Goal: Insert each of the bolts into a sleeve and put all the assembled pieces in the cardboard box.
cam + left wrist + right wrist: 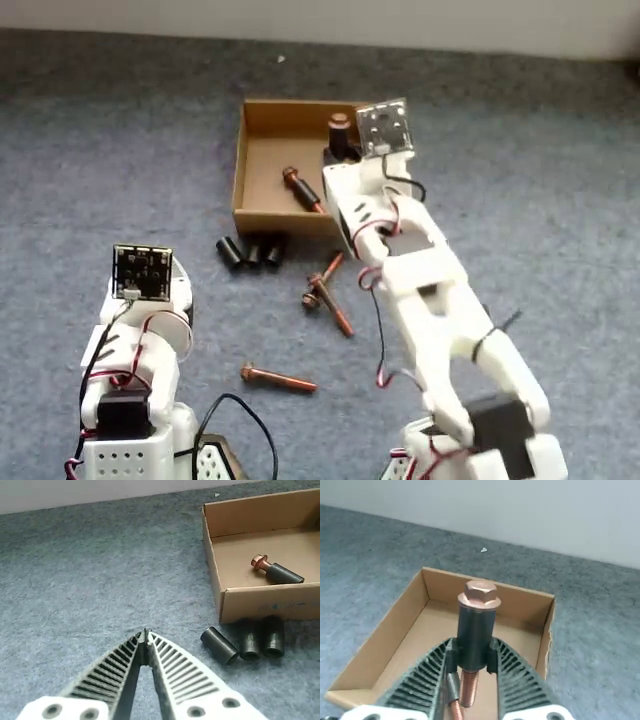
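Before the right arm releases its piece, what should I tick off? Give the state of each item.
1. Right gripper shut on held piece: ok.
2. Bolt seated in sleeve: ok, head rests on the sleeve top and the shank pokes out below.
3. Held piece over the box: ok, the box floor lies beneath it.
4. Drop spot free of boxed piece: ok, it lies apart, nearer the front wall.
5. Left gripper clear of the box: ok, it is shut and over the carpet.
6. Drop height above the box floor: cannot tell.
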Robot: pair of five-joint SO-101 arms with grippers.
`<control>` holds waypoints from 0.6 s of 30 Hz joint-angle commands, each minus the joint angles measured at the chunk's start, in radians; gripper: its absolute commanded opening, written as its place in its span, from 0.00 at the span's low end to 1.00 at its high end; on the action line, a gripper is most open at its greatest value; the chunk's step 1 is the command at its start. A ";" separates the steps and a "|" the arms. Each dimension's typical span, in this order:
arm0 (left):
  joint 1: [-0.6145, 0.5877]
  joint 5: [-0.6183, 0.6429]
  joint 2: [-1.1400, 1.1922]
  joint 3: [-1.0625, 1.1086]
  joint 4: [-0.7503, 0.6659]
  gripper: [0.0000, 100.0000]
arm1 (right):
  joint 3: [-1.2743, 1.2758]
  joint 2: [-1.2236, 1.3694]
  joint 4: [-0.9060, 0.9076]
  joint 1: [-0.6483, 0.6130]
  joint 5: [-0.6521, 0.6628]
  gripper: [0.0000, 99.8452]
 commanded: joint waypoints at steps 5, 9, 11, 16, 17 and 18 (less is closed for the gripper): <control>-0.015 -0.008 -0.007 -0.010 -0.025 0.01 | -0.154 0.265 -0.084 0.019 -0.005 0.00; -0.010 -0.008 -0.007 -0.013 -0.025 0.01 | -0.199 0.371 -0.076 0.028 -0.005 0.01; -0.010 -0.008 -0.007 -0.015 -0.025 0.01 | -0.229 0.406 -0.012 0.035 -0.002 0.01; -0.010 -0.008 -0.007 -0.016 -0.025 0.01 | -0.374 0.443 0.206 0.035 -0.020 0.10; -0.010 -0.008 -0.007 -0.016 -0.025 0.01 | -0.395 0.446 0.237 0.035 -0.037 0.12; -0.010 -0.008 -0.007 -0.016 -0.023 0.01 | -0.410 0.447 0.259 0.035 -0.049 0.13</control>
